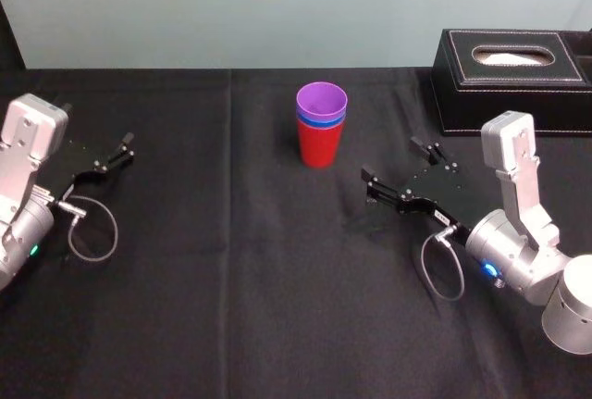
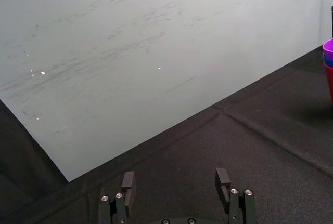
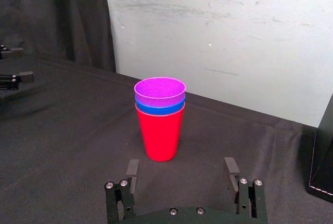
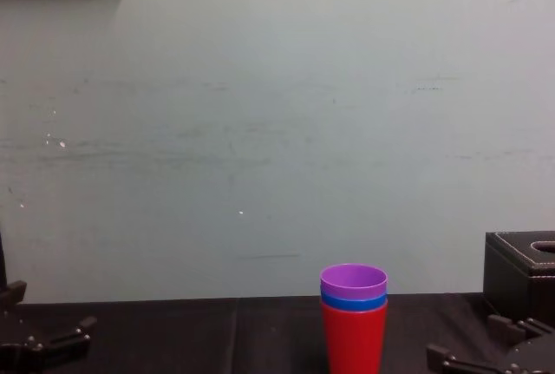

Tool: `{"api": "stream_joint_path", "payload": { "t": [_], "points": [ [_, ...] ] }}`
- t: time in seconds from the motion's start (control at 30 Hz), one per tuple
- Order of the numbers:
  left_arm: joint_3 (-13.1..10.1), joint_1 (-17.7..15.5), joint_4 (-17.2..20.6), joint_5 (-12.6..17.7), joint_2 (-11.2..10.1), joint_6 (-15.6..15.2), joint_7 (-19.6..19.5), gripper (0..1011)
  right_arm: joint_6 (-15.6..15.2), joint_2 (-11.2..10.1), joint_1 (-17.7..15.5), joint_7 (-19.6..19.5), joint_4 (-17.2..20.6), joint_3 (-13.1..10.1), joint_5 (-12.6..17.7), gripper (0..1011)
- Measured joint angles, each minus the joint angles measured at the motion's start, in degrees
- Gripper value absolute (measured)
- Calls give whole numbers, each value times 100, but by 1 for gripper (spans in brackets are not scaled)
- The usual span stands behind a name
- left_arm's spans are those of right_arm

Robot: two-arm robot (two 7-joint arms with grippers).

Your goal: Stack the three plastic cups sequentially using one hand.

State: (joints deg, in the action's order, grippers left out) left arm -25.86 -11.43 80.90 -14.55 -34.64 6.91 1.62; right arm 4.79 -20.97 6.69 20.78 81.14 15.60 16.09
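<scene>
Stack: the red cup (image 1: 321, 149) stood upright on the black surface (image 1: 231, 306), near the middle and toward the far edge. The blue cup (image 1: 321, 123) sat nested in it, and the purple cup (image 1: 321, 100) sat nested in the blue, only their rims showing above the red.

Right pincer (image 1: 390, 160): it lay low over the surface to the right of the stack, well apart from it, jaws spread and holding nothing. The right wrist view faced the stack squarely between the two fingers (image 3: 132, 171) and showed a bare strip of cloth between fingertips and red cup.

Left pincer (image 1: 106, 158): it sat at the far left of the surface, jaws spread, empty. Its wrist view caught the stack only at the frame's edge.

The head view showed a black stitched box (image 1: 511, 80) at the far right, behind the right pincer. The chest view, from the side, set the three rims one above another against the pale wall (image 4: 260, 131).
</scene>
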Motion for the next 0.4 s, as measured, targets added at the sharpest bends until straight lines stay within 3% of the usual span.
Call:
{"api": "stream_joint_path", "payload": {
  "t": [0.4],
  "points": [
    [0, 0, 0, 0, 0, 0, 0, 1005, -3, 0, 0, -2, 3, 0, 1, 1003]
  ]
}}
